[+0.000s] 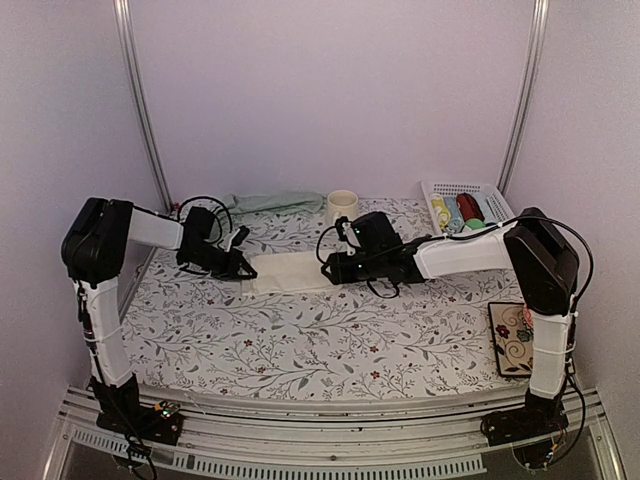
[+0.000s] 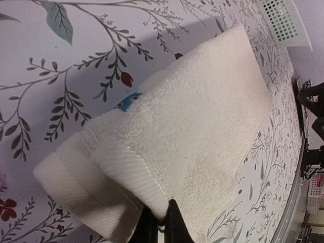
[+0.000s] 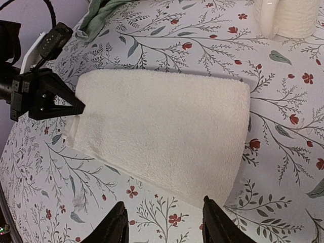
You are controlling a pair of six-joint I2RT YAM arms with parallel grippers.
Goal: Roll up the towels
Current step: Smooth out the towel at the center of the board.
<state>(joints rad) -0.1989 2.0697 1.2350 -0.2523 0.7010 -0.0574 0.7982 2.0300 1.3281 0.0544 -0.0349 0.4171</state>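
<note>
Left gripper (image 2: 161, 224): arm low, clamped on cream towel (image 2: 202, 116), its 9 o'clock end.
Right gripper (image 3: 166, 224): fingers apart, at the 3 o'clock end.

pale lilac walls (image 1: 330, 90), floral-print table (image 1: 300, 340)

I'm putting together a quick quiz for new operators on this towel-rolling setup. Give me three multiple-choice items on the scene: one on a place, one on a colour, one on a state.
1. Where does the green towel lie?
A) between the arm bases
B) at the back, left of the mug
C) at the near right corner

2. What colour is the small mark on the cream towel?
A) red
B) blue
C) black

3. How does the right gripper stand?
A) open
B) shut on the mug
C) shut on the green towel

Key:
1 B, it lies bunched by the back wall beside the mug.
2 B, the left wrist view shows a blue patch.
3 A, its fingers stand apart.
</note>
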